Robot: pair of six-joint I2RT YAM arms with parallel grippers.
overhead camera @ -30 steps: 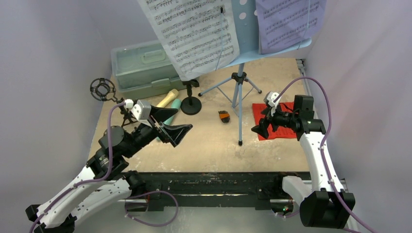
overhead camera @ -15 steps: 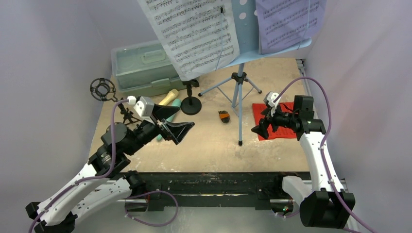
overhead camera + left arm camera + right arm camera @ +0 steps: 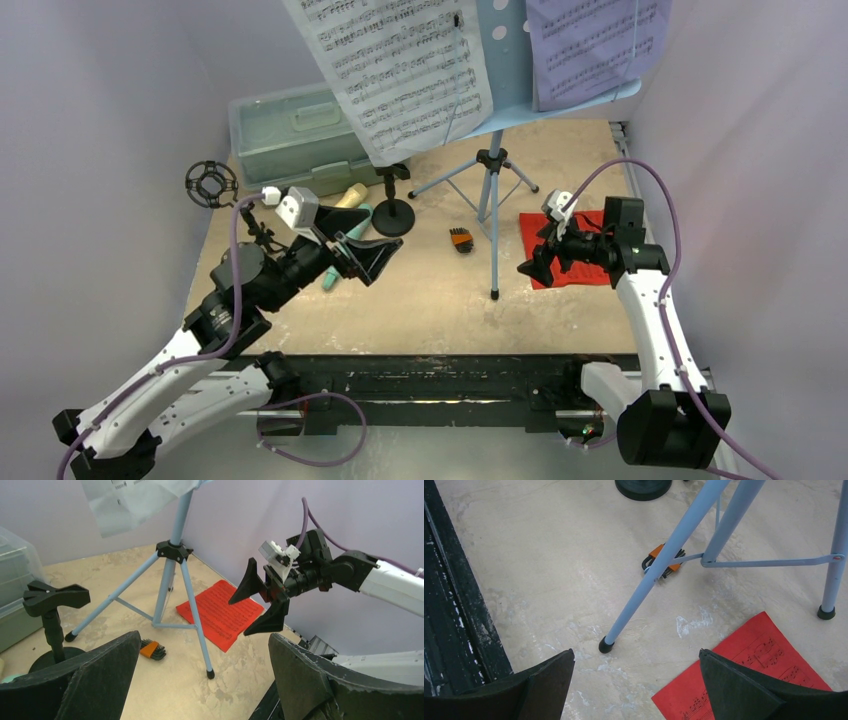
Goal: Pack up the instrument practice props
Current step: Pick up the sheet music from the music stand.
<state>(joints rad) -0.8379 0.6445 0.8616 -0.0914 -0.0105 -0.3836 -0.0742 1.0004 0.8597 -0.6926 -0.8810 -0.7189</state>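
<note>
Props sit unpacked on the table (image 3: 420, 310), none held.
Left gripper (image 3: 362, 252) and right gripper (image 3: 535, 262) hover with jaws spread wide, the right one over the red sheet (image 3: 570, 277). Teal mic (image 3: 364, 211) and tan mic (image 3: 350, 195) lie together beside the round-base holder (image 3: 393, 215). The ring-top holder (image 3: 211, 184) stands left. Behind, the rack (image 3: 490, 180) carries white sheet (image 3: 400, 70) and purple sheet (image 3: 590, 45), with the case (image 3: 290, 140) far left.

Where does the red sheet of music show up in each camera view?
Top external: the red music sheet, right of centre.
Left wrist: centre of the picture.
Right wrist: bottom right corner.
Shared landmark: the light-blue tripod leg beside it.
</note>
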